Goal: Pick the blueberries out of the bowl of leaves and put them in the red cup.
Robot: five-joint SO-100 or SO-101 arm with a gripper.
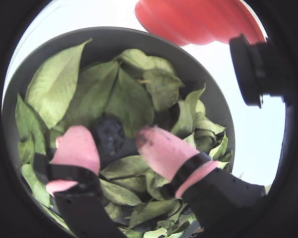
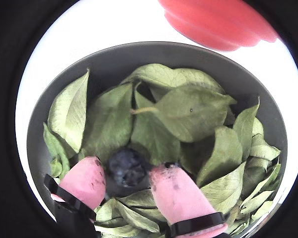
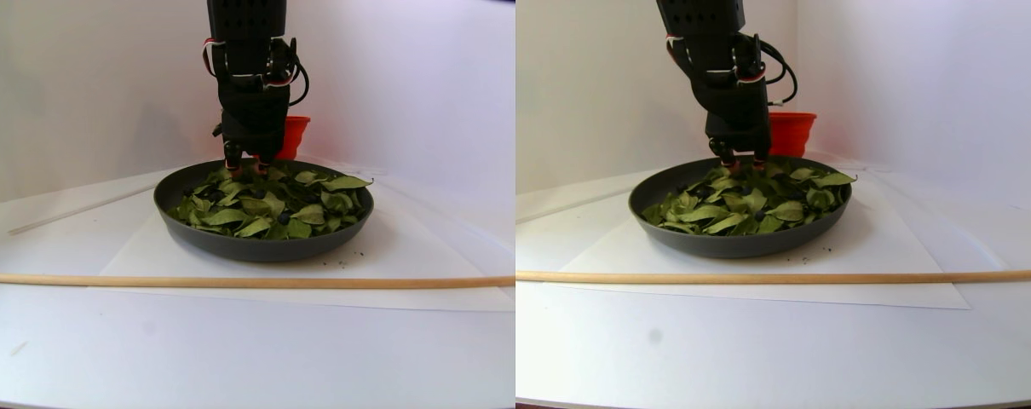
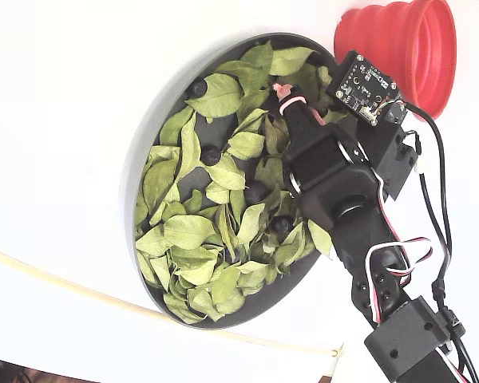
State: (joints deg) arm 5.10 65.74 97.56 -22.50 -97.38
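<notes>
blueberry (image 2: 126, 167): round, matte | between pink tool (image 2: 131, 186) fingertips

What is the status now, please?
Claw open, low in the bowl, pink fingertips either side of one blueberry. Not gripped yet. Leaves crowd around it. Red cup just past the rim.

You see only a slice of the red cup (image 1: 198, 20) in both wrist views, cut by the top edge. In the fixed view the gripper (image 4: 286, 97) tips show below the arm; the berry (image 2: 125, 167) between them stays blurred.
</notes>
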